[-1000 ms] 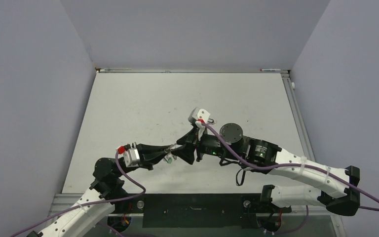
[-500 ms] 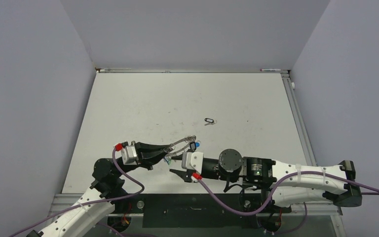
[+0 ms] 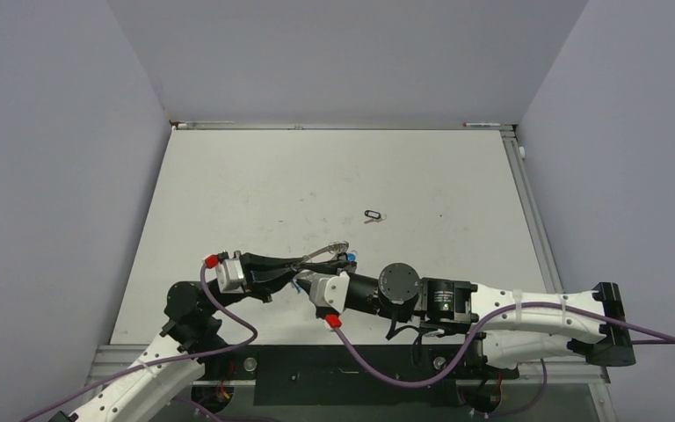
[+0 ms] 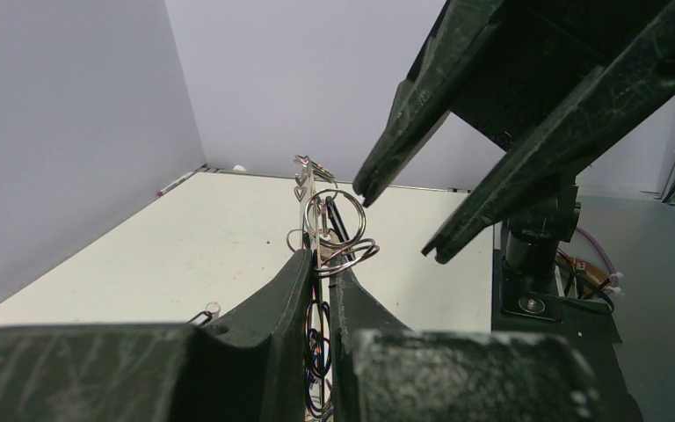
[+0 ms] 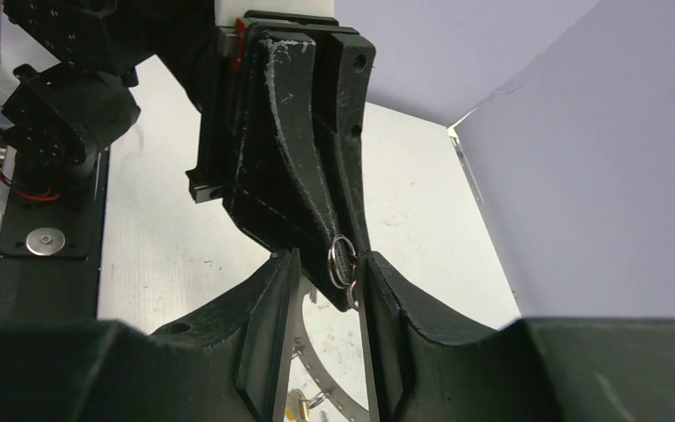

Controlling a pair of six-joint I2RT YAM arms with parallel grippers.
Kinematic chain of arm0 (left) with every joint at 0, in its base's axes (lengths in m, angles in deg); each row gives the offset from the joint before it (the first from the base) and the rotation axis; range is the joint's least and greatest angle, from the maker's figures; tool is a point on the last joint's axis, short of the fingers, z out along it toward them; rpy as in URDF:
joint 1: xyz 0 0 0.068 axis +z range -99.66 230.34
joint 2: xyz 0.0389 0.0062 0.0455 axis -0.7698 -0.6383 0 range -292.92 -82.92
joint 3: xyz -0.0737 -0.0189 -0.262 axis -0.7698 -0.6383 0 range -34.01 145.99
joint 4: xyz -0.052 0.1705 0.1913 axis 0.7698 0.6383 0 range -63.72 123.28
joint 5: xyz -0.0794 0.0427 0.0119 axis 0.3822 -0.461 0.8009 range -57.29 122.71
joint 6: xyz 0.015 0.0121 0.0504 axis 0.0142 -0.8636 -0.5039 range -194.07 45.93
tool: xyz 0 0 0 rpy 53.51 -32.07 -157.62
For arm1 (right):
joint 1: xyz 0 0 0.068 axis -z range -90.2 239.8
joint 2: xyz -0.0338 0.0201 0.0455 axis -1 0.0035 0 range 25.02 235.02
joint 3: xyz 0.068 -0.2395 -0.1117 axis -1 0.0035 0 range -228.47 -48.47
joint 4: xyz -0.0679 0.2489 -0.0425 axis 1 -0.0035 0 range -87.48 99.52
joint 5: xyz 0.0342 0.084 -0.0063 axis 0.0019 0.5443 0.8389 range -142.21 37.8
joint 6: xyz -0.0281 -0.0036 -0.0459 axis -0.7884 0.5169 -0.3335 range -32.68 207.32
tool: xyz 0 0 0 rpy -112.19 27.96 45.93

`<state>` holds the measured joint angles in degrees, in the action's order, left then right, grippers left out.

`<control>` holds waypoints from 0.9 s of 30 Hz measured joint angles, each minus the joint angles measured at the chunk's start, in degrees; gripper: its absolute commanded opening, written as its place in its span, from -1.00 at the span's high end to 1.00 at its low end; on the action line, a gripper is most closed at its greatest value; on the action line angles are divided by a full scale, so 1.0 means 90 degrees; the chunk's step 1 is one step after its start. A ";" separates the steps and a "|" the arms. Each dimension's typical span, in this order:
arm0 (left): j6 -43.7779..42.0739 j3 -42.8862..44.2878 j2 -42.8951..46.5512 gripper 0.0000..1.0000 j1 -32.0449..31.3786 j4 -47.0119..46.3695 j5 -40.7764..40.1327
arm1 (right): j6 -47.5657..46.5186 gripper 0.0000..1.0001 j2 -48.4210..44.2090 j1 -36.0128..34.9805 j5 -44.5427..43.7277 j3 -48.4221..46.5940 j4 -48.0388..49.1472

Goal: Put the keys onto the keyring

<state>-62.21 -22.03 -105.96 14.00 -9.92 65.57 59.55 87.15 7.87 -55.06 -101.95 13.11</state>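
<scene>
Left hand [image 4: 320, 264] pinches keyring [image 4: 304, 181]; right hand [image 5: 329, 260], part-spread, is just short of a key loop [image 5: 343, 261], seemingly threading. Next: close squarely on loop.

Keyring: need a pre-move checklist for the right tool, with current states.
1. Grip: left tool clamped on the keyring: ok.
2. Opening: right tool has its jaws apart: ok.
3. Alignment: wire loops sit just beyond the right tool's jaw tips: not ok.
4. Contact: whether a loop touches either jaw: cannot tell.
5. Blue key threaded on the keyring: cannot tell.
6. All keys on the keyring: black key lies loose on the table: not ok.
</scene>
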 measured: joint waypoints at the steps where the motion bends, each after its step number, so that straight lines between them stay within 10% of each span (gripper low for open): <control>1: 0.0000 0.0000 0.0000 1.00 0.0010 0.0000 0.0017 | -0.0034 0.37 0.0000 0.0019 0.0002 -0.0005 0.0039; 27: 0.0119 0.0000 0.0019 1.00 0.0168 0.0019 0.0148 | 0.0187 0.36 0.0107 0.0648 0.1144 -0.0296 -0.0219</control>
<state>-61.14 -22.03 -105.79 15.51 -9.75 66.90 61.24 88.11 13.71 -44.76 -104.61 11.15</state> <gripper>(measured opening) 0.055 0.319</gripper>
